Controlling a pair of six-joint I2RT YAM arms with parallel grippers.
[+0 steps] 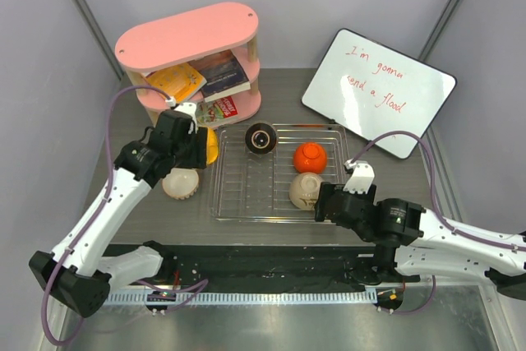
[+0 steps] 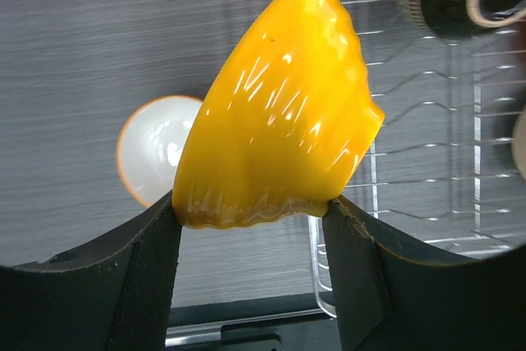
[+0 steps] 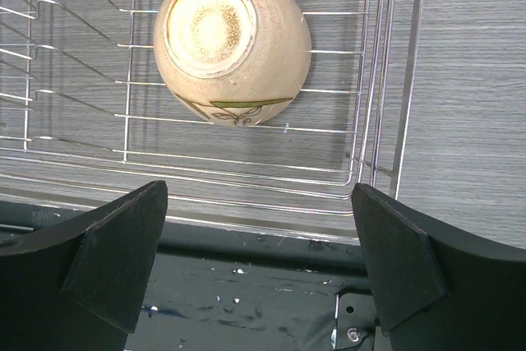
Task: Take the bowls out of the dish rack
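yellow ribbed bowl (image 2: 279, 113); speckled cream bowl (image 3: 233, 47) with leaf motif; orange bowl (image 1: 310, 156); dark bowl (image 1: 260, 138); pink shelf (image 1: 189, 34)

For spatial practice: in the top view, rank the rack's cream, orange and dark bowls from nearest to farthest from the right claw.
1. Cream bowl, near right side, beside the right claw.
2. Orange bowl, just behind it.
3. Dark bowl, far edge, leftward.

Dish rack (image 1: 246, 191): I see three bowls (image 1: 310, 157) inside.
Left of it: another bowl (image 1: 181, 183) on table (image 1: 189, 223).
Behind: shelf (image 1: 189, 39), whiteboard (image 1: 378, 92).
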